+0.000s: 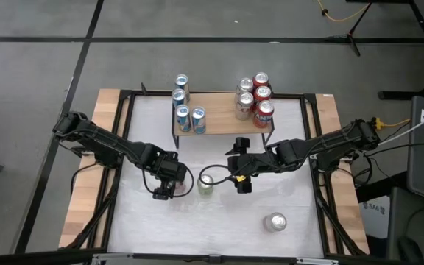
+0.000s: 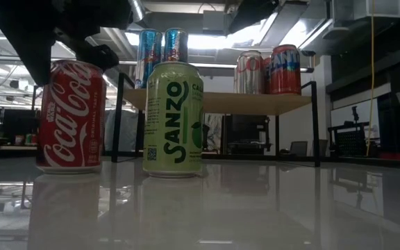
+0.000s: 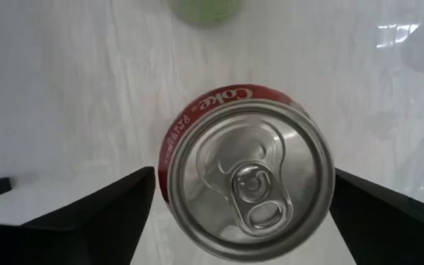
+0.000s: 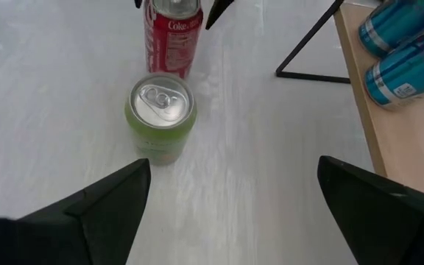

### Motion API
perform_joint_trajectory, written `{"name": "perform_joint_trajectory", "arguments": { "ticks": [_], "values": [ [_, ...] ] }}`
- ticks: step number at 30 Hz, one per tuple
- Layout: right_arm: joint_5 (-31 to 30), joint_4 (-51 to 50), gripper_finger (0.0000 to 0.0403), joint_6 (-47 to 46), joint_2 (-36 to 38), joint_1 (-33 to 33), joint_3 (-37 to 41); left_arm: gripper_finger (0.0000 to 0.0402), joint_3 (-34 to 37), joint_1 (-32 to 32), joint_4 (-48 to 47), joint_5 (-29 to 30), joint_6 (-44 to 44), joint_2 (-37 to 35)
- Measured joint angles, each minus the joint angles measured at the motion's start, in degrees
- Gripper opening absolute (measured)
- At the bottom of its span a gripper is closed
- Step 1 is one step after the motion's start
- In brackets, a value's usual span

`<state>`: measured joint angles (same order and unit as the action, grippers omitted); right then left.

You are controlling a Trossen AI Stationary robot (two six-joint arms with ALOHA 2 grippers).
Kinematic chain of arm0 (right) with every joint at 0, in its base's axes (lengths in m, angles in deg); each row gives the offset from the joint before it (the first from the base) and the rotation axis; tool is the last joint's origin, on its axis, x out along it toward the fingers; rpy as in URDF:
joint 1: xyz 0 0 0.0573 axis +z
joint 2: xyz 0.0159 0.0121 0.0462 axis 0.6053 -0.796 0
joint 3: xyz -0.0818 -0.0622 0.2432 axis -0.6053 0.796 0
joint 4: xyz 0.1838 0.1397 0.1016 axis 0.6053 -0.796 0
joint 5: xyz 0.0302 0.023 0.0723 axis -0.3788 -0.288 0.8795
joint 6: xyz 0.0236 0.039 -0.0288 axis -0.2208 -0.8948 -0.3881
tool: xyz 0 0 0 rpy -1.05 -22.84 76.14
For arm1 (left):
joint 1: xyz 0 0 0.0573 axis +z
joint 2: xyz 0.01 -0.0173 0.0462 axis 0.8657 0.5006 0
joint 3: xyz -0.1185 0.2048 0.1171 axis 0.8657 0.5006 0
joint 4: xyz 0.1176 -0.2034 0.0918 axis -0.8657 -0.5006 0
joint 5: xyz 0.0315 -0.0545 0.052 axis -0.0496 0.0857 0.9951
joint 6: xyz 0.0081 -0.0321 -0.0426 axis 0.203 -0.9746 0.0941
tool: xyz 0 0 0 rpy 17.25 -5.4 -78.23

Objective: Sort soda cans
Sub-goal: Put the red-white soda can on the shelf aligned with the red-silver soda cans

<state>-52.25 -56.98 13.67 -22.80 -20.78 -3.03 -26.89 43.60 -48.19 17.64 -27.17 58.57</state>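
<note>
- The left gripper (image 1: 169, 190) hangs over the tabletop (image 1: 219, 228) left of its middle, its jaws spread wide to either side of a red cola can (image 2: 69, 117); in the left wrist view the dark fingers (image 3: 101, 217) stand just clear of the can's sides, not pressing on it.
- The red cola can stands upright on the tabletop, silver top up.
- A pale green can (image 1: 206, 184) stands upright just beside the red one, near the middle of the tabletop, apart from it.
- The right gripper (image 1: 240, 165) is right of the green can with its jaws wide apart and nothing between them; the green can lies ahead of its fingers (image 4: 98, 206).
- A silver-grey can (image 1: 274, 221) sits alone toward the tabletop's front right, well apart from the others.
- A wooden shelf (image 1: 223, 118) on black legs stands at the tabletop's far edge.
- Four light blue cans (image 1: 186, 103) cluster at the shelf's left end.
- Red and silver cans (image 1: 255, 97) cluster at its right end.
</note>
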Motion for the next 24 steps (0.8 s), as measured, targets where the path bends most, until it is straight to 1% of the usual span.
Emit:
{"name": "perform_joint_trajectory", "arguments": {
  "ticks": [3, 8, 13, 17, 21, 24],
  "values": [
    [0.0, 1.8, 0.0381, 0.0, 0.0, 0.0, 0.0, 0.0385, 0.0, 0.0, 0.0, 0.0, 0.2, 0.0],
    [0.0, 10.3, 0.0381, 2.2, 0.0, 0.0, 0.0, 0.0386, 0.0, -0.9, -0.3, 0.0, -0.1, -2.0],
    [-0.4, 18.7, 0.0381, 4.8, 0.0, 0.0, 0.0, 0.0386, 0.0, -1.9, -0.7, 0.0, -4.1, -6.5],
    [-0.4, 23.7, 0.0381, 6.1, 0.0, 0.0, 0.0, 0.0386, 0.0, -3.0, -3.7, -0.3, -7.4, -10.8],
    [1.9, 28.3, 0.0381, 7.7, 0.0, 0.0, 0.0, 0.0386, 0.0, -4.7, -6.2, 0.1, -11.2, -15.1],
    [6.5, 31.9, 0.0381, 7.6, -0.8, -0.8, -0.1, 0.0386, 0.0, -6.4, -7.1, 3.8, -14.4, -17.9]
  ]
}}
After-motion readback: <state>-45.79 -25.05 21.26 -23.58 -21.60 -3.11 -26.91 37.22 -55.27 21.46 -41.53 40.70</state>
